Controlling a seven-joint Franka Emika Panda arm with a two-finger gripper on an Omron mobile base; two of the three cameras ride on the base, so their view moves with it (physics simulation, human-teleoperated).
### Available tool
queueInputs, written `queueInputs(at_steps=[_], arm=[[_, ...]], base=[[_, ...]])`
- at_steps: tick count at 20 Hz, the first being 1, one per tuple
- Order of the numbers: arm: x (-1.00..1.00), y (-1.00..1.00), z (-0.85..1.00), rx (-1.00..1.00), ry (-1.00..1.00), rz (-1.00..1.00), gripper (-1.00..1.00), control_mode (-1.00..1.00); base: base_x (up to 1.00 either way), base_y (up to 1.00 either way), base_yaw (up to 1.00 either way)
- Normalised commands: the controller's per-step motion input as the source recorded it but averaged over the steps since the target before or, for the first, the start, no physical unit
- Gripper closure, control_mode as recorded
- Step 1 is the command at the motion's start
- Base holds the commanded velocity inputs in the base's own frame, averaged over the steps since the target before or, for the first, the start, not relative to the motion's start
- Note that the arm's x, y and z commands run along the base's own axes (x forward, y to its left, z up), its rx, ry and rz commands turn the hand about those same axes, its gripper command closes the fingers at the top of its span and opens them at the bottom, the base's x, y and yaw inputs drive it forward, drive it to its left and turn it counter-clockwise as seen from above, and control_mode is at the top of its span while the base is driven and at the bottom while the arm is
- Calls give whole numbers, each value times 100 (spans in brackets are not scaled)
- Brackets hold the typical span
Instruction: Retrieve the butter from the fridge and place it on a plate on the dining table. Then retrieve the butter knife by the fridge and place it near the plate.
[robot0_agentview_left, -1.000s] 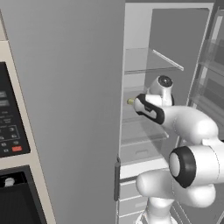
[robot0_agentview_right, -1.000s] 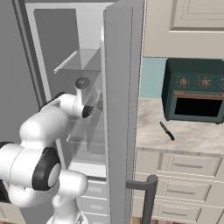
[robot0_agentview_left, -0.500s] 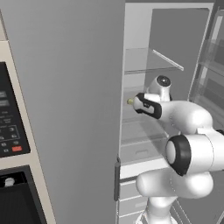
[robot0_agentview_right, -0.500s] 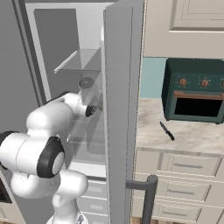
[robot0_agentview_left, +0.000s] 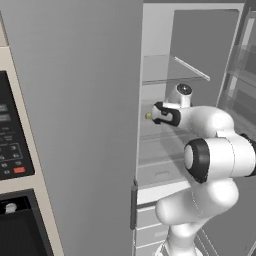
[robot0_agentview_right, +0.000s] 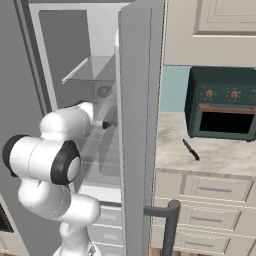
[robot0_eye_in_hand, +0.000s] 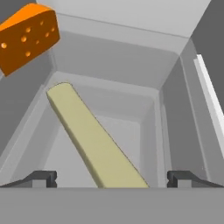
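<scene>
Reaching into the open fridge (robot0_agentview_left: 90, 100), the gripper (robot0_eye_in_hand: 111, 178) stands spread, the butter (robot0_eye_in_hand: 89, 138) lying ahead of its fingertips, not yet clamped. Fetching has barely begun; plating remains, and the butter knife (robot0_agentview_right: 190, 149) waits on the right counter (robot0_agentview_right: 210, 150).

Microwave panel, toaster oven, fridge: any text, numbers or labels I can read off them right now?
None can be read.
Microwave control panel: small button marks and a red key, too blurred to read.
Toaster oven: knobs, no legible lettering.
Fridge door and interior: no labels visible.
Butter and cheese: unmarked.
</scene>
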Motion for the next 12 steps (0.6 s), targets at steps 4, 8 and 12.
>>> queueInputs(at_steps=[4,8,12], arm=[[36,-7,-16,1,3,1,-100,-100],[41,-5,-24,0,9,0,-100,-100],[33,0,-26,0,7,1,-100,-100]], base=[[0,0,0],[0,0,0],[0,0,0]])
